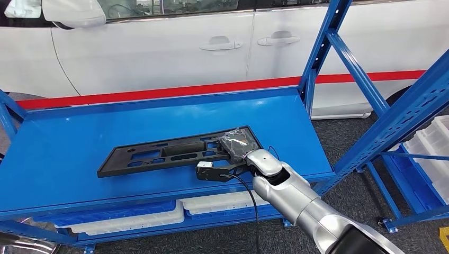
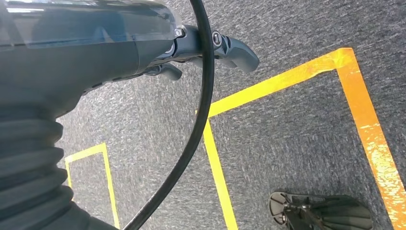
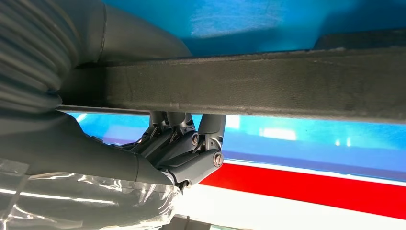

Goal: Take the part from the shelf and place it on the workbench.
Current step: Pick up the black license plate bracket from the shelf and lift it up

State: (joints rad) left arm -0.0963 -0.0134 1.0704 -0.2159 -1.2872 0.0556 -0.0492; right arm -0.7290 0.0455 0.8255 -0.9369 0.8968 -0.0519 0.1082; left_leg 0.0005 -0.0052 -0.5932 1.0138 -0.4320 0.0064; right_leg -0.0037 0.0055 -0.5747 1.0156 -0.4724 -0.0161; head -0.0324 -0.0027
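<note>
I am seeing one part point(image 1: 174, 153), a long flat black plastic panel with cut-outs, lying on the blue shelf point(image 1: 63, 153). It is resting flat on the shelf deck, in the middle, with its long side running along the front edge of the shelf. My right hand point(image 1: 235, 145) is sitting at the end of the part that is nearer to the blue upright posts on the right of the shelf. In the right wrist view the edge of the part point(image 3: 268, 91) is passing across the hand point(image 3: 184, 153), and the dark fingers point(image 3: 206, 160) are curling up against that edge; I think they are gripping it, with the thumb on the other side. One black cable point(image 1: 251, 201) is hanging from the right wrist.

My left hand point(image 2: 210, 50) is hanging over the grey carpet floor point(image 2: 297, 143), away from the shelf. Its fingers point(image 2: 239, 52) are bending a little and are holding nothing. Behind the shelf one white car point(image 1: 174, 47) with one red stripe is standing. Under the shelf deck I am counting two white trays point(image 1: 137, 219).
</note>
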